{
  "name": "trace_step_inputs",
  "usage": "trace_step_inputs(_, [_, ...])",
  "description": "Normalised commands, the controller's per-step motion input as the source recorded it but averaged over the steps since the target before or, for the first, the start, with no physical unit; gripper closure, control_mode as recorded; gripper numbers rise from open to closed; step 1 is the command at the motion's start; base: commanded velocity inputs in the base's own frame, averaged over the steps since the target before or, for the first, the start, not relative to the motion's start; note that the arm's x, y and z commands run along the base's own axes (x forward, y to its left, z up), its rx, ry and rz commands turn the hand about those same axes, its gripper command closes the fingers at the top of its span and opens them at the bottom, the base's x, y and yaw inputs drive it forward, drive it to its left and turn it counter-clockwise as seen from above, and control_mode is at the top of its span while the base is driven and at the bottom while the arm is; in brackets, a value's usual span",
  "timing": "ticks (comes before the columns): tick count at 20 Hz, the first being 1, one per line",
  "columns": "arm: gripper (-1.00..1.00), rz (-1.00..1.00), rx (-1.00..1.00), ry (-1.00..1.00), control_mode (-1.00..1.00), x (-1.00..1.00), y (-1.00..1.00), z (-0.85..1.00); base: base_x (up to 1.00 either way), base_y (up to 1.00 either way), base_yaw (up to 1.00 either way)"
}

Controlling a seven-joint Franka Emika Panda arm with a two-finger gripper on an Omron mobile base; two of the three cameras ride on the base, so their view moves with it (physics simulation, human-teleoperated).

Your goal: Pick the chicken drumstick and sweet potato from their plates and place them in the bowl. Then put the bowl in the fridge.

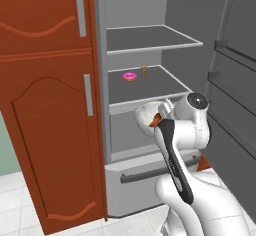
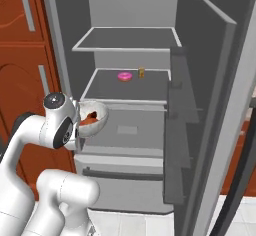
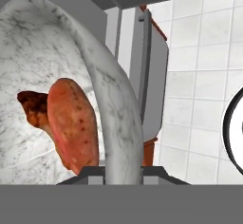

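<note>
My gripper is shut on the rim of the whitish speckled bowl, holding it tilted in the air. Inside the bowl lie the orange-red sweet potato and, behind it, the brown chicken drumstick. In the base views the bowl hangs at the gripper, just in front of the open grey fridge, a little below its middle shelf. The sweet potato shows as an orange patch in it. The plates are out of view.
A pink doughnut and a small amber jar sit on the middle shelf. The reddish-brown cabinet stands left of the fridge. The fridge door hangs open on the right. A drawer with a bar handle lies below.
</note>
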Motion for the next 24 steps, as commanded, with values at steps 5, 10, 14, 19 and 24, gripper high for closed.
trace_step_inputs(5, [1.0,0.0,0.0,0.0,1.0,0.0,0.0,0.0,0.44,-0.11,0.0])
trace_step_inputs(10, [1.0,0.0,0.0,0.0,1.0,0.0,0.0,0.0,0.36,-0.08,0.0])
trace_step_inputs(14, [1.0,0.0,0.0,0.0,1.0,0.0,0.0,0.0,0.36,-0.04,0.0])
trace_step_inputs(19, [1.0,0.0,0.0,0.0,1.0,0.0,0.0,0.0,0.11,0.0,0.01])
trace_step_inputs(24, [1.0,0.0,0.0,0.0,1.0,0.0,0.0,0.0,0.0,0.0,0.0])
